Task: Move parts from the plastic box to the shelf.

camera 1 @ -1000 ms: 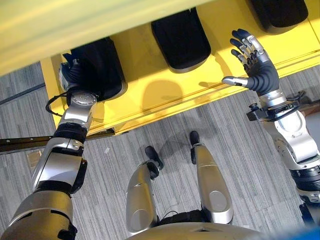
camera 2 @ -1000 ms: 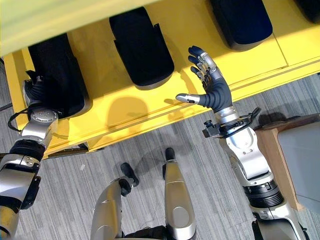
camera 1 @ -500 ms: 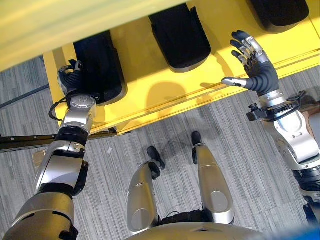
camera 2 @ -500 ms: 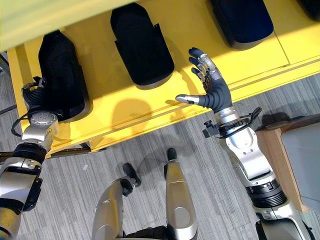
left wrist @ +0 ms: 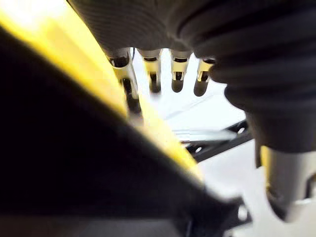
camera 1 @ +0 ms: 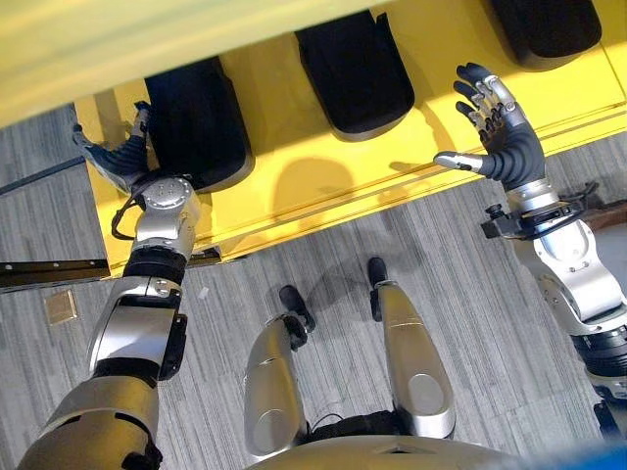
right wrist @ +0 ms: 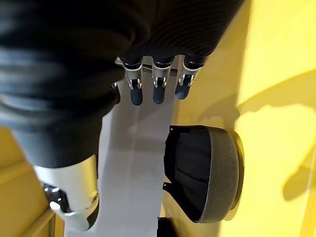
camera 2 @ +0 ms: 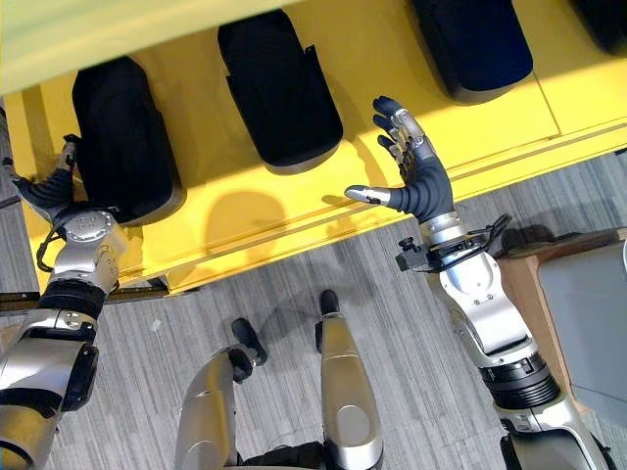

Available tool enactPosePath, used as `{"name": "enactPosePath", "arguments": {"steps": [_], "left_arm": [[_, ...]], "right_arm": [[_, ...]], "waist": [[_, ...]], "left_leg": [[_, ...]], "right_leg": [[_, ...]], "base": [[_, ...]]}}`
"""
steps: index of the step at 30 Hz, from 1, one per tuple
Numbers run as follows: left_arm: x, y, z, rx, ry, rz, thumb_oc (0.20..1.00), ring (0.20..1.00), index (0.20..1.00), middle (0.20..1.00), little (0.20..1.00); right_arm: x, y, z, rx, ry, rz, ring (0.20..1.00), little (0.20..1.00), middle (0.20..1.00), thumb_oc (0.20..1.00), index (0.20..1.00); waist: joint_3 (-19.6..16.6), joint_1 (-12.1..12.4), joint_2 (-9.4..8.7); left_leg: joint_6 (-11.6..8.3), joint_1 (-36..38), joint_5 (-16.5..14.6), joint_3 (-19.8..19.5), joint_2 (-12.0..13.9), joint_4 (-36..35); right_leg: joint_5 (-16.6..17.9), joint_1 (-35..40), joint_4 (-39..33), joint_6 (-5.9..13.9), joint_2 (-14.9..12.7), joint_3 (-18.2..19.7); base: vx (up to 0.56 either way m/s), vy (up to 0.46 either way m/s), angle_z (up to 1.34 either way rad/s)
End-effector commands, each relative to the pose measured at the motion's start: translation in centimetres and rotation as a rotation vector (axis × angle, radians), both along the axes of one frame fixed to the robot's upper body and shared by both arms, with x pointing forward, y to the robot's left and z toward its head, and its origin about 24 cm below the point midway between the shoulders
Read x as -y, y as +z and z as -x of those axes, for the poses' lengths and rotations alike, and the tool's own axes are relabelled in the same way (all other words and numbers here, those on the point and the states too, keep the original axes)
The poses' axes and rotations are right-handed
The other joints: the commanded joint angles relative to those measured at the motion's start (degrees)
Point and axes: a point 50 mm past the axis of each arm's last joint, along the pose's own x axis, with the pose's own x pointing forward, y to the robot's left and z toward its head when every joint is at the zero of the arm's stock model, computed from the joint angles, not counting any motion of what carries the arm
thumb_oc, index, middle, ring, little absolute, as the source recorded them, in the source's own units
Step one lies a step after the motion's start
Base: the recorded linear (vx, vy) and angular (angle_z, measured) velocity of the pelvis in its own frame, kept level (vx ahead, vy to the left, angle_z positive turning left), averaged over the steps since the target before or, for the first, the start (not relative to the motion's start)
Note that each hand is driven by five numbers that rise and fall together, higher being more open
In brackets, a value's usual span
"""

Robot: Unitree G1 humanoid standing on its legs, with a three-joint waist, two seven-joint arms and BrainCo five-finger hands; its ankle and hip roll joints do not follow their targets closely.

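On the yellow shelf (camera 1: 323,171) before the robot, dark parts lie in a row. The left part (camera 1: 196,122) sits near the shelf's left end, a middle part (camera 1: 355,70) lies well apart to its right, and a third part (camera 1: 546,24) rests at the far right. The left hand (camera 1: 113,157) hovers at the shelf's left end, just beside the left part, fingers spread and holding nothing. The right hand (camera 1: 498,132) is raised over the shelf's front edge, between the middle and third parts, fingers straight, thumb out, empty. Grey striped floor (camera 1: 441,294) lies below.
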Motion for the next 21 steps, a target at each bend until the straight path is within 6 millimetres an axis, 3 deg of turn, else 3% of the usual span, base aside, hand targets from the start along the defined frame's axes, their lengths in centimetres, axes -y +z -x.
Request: {"name": "enactPosePath", "arguments": {"steps": [1,7,17,18,21], "left_arm": [[-1.3,1.7,1.4,0.157,0.074,-0.002,1.000,1.000,1.000,1.000,1.000],[-0.8,2.1,2.8,0.265,0.197,-0.030,1.000,1.000,1.000,1.000,1.000],[-1.4,5.8,4.7,0.287,0.367,-0.356,1.000,1.000,1.000,1.000,1.000],[-1.6,6.4,5.3,0.311,0.373,-0.401,1.000,1.000,1.000,1.000,1.000],[-1.6,6.2,6.5,0.352,0.361,-0.441,1.000,1.000,1.000,1.000,1.000]], "right_arm": [[-0.4,1.1,1.0,0.121,0.017,-0.046,1.000,1.000,1.000,1.000,1.000],[-0.2,0.7,1.2,0.112,0.010,-0.054,1.000,1.000,1.000,1.000,1.000],[0.2,0.9,1.4,0.095,0.011,-0.064,1.000,1.000,1.000,1.000,1.000],[0.4,0.7,1.6,0.088,0.012,-0.063,1.000,1.000,1.000,1.000,1.000],[0.9,0.1,2.1,0.079,0.009,-0.066,1.000,1.000,1.000,1.000,1.000]], "waist": [[-1.5,0.5,-2.22],[-1.5,1.3,-2.12],[-1.5,1.9,-1.16],[-1.5,1.9,-1.04],[-1.8,2.2,-0.60]], "left_leg": [[0.82,1.1,-3.2,-1.6,-0.9,3.7],[1.01,1.5,-3.3,-2.2,-1.3,3.6],[1.27,0.9,-3.4,-2.2,-1.7,3.6],[1.78,0.8,-2.1,-1.4,-1.7,3.2],[1.90,1.8,-2.0,-1.4,-2.1,2.7]], "right_leg": [[2.5,3.0,-4.2,0.88,-0.6,1.5],[2.2,3.7,-4.2,0.76,-0.6,1.1],[2.2,3.0,-3.7,0.62,-0.8,1.1],[3.5,3.0,-4.4,0.31,-0.8,1.0],[3.6,4.1,-5.1,0.26,-0.9,1.0]], "base": [[0.00,0.000,0.00],[0.01,-0.018,0.04],[-0.01,-0.001,0.00],[-0.07,-0.012,-0.01],[0.00,-0.008,-0.03]]}}
